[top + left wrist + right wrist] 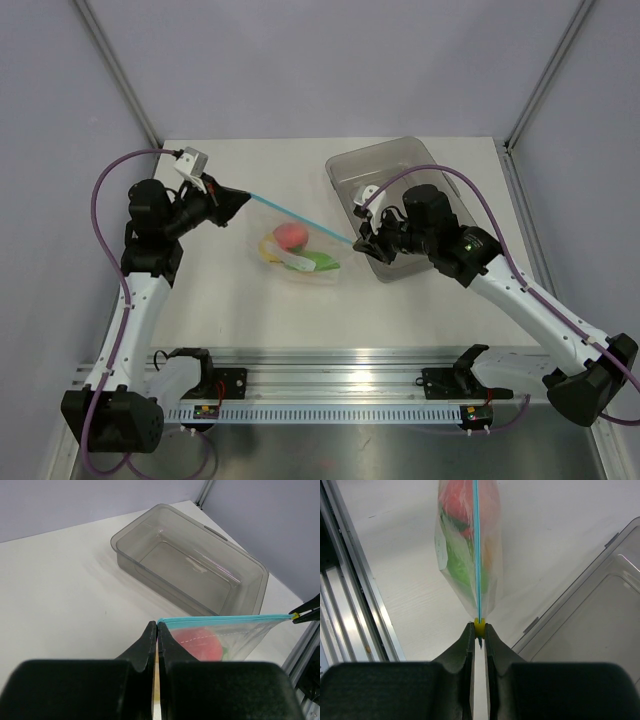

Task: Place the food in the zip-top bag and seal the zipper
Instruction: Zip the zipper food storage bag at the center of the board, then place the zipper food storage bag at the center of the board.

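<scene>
My left end effector point(157, 625) is closed on one end of the thin light blue zipper strip point(225, 618). My right end effector point(479, 628) is closed on the small yellow slider point(479, 624) at the other end, so the strip runs straight between them. Under it hangs the clear crinkly plastic zip-top bag point(300, 265) with the red-pink, green and yellow toy food point(291, 236) inside, over the white bench point(220, 300) and beside the grey translucent tray point(390, 160). I judge the bag light, soft and slippery, so I would hold it only at the stiffer zipper ends.
</scene>
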Controlling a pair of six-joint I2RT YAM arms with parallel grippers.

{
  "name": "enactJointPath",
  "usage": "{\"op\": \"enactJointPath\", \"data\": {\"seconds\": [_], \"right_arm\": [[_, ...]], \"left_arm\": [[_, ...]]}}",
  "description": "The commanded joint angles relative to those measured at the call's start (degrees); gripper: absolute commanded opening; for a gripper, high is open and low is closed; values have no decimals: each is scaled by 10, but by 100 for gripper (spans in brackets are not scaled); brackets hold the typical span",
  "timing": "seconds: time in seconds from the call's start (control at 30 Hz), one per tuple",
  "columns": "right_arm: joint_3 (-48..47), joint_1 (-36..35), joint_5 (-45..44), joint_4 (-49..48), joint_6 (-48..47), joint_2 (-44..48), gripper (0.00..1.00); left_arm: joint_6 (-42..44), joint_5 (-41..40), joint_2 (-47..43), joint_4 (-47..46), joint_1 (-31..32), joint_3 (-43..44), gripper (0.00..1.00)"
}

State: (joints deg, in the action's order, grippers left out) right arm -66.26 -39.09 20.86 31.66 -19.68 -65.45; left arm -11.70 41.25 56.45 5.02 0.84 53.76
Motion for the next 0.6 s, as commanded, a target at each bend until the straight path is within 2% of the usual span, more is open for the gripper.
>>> {"op": "enactJointPath", "data": {"seconds": [0.0, 0.2, 0.33, 0.5, 0.57], "right_arm": [[16, 9, -45, 53, 2, 13, 0], [27, 11, -42, 42, 9, 33, 0], [12, 11, -30, 21, 4, 16, 0], [-57, 11, -82, -77, -20, -74, 4], [-124, 11, -101, -102, -34, -115, 2]], "left_arm": [[8, -55, -6, -62, -32, 8, 0], [-2, -46, 0, -70, -36, 8, 0], [-16, -29, 2, -86, -36, 9, 0], [-24, -7, 38, -86, -36, 47, 0], [-27, -5, 63, -91, -36, 72, 0]]}}
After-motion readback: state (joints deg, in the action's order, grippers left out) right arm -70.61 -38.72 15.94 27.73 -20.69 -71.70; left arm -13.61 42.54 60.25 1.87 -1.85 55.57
